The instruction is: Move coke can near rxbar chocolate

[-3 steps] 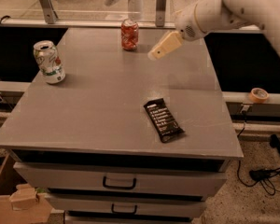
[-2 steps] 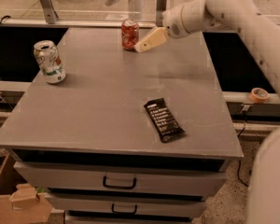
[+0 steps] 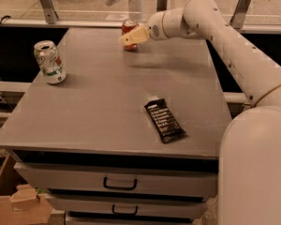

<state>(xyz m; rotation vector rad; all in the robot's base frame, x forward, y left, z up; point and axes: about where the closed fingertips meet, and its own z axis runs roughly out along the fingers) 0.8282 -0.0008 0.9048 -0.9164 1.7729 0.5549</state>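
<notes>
Coke can (image 3: 129,26): upright at far edge of desk (image 3: 98,102), partly masked by the hand (image 3: 132,36), set there apparently for a grasp; whether the hand grips cannot be told. Destination, rxbar chocolate (image 3: 165,120): flat near front right, well apart.

counter (image 3: 98,102): smooth, matt grey
coke can (image 3: 127,24): glossy red metal
rxbar chocolate (image 3: 165,120): black wrapper, faint sheen
gripper (image 3: 133,36): matt tan, against the coke can

Gripper (image 3: 131,37) at coke can (image 3: 128,25); open tabletop (image 3: 107,107) toward rxbar chocolate (image 3: 165,120); white can (image 3: 49,62) far left.
</notes>
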